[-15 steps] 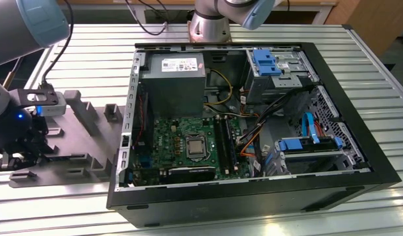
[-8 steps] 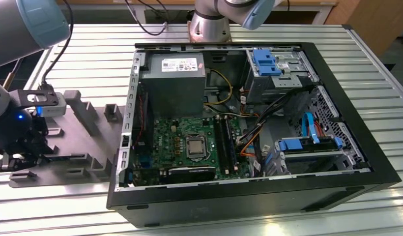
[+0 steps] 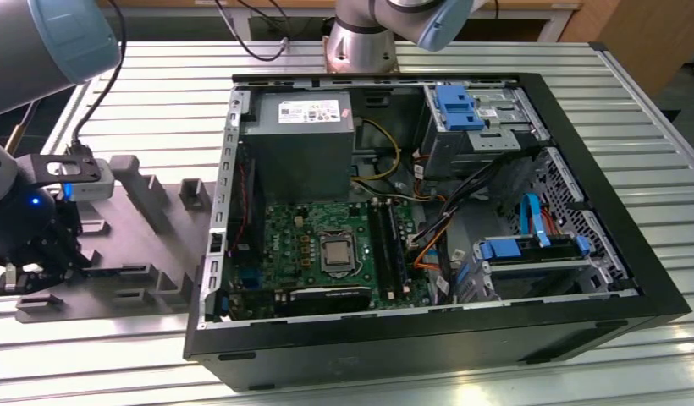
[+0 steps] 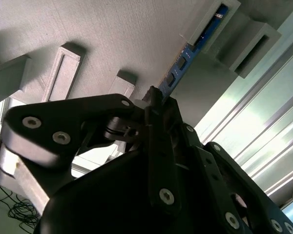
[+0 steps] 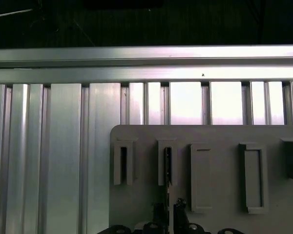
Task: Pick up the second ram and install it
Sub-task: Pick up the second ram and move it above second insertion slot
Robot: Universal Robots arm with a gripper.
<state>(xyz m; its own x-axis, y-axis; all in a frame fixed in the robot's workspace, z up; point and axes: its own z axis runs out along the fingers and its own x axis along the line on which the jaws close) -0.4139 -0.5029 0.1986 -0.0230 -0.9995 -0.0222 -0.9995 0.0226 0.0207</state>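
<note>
Arm station, slatted aluminium table (image 3: 133, 76). In the exterior view the gripper (image 3: 36, 275) is seen low over the grey moulded tray (image 3: 144, 245). The tray lies at the exterior view's left, just beside the open computer case (image 3: 437, 338).

The second ram (image 4: 185, 58) is found on the tray. It is stood on its long edge, with the flat faces upright. Its far end is seated in a slotted block (image 4: 219, 19), and small chips are seen along the exposed face. In the second wrist view a bluish tint is noted on the stick.

The long axis is laid level along the tray surface. In the first wrist view the stick (image 5: 168, 165) is seen edge-on as a thin dark line inside its block. The line runs parallel to the table's ribs and points straight away from the gripper (image 5: 169, 212).

In the second wrist view the claw (image 4: 154, 97) is seen at the stick's near end. The two fingers (image 4: 158, 146) are drawn almost together, and the end of the stick appears to be between them, not yet pinched. Only a narrow light gap is seen between the tips in the first wrist view.

Inside the case the green board (image 3: 313, 245) is laid flat, well apart from the gripper. Its long black slots (image 3: 387, 245) are seen beside the processor socket.
</note>
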